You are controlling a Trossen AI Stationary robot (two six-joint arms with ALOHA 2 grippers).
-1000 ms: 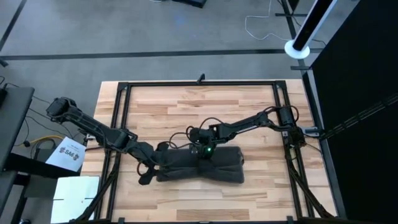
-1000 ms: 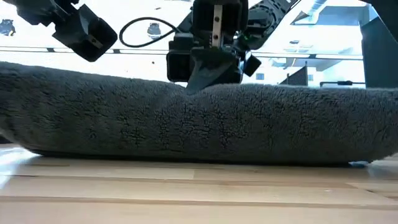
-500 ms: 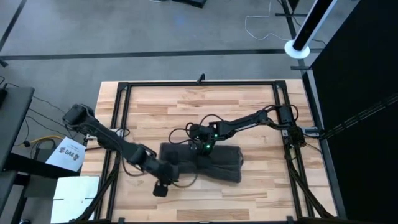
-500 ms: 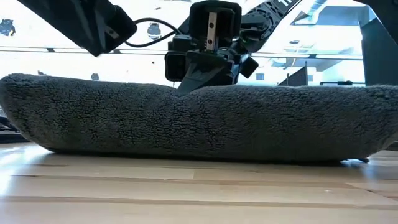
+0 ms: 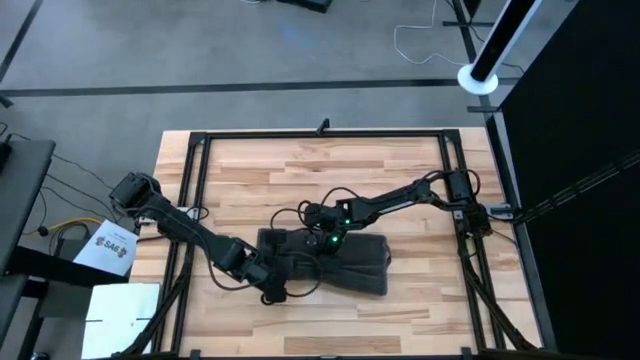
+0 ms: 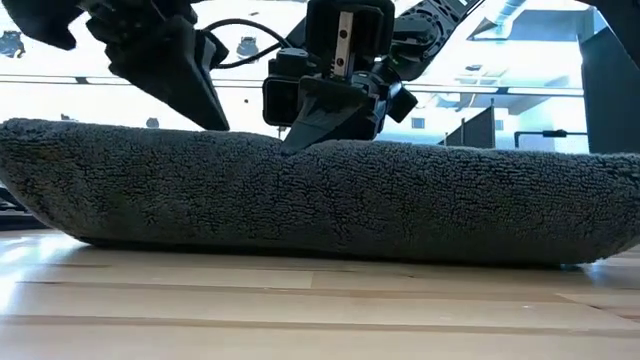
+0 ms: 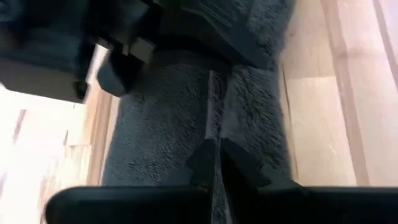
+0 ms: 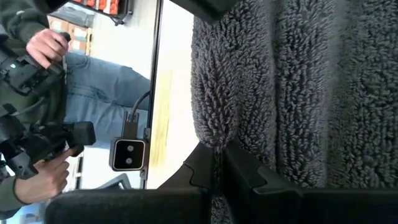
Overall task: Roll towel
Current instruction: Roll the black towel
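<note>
1. Progress: the towel (image 5: 325, 262) lies as a thick, elongated bundle near the middle of the table (image 5: 400, 170), several layers deep. Judged as folded or partly rolled, not yet a tight cylinder; the profile in the low view is flattish and pillow-like, with rounded ends.
2. Left: tightening into a true roll and squaring the ends (my estimate only).
3. Right gripper (image 5: 322, 243) sits at the towel's near long edge, fingertips pressed together on a pinch of pile; the right wrist view shows cloth squeezed between the tips. Clenched on the towel.
4. Left gripper (image 5: 272, 291) is at the towel's near left corner, tips together directly over a seam between two layers. Whether cloth is caught in it, I cannot tell.
5. Material: dark charcoal terry, deep looped pile, soft and compliant; it dents under the right gripper (low view).
6. Table is pale wood planks, smooth, inside a black frame (image 5: 190, 190).
7. A person (image 8: 37, 68) stands by the table, holding a device.
</note>
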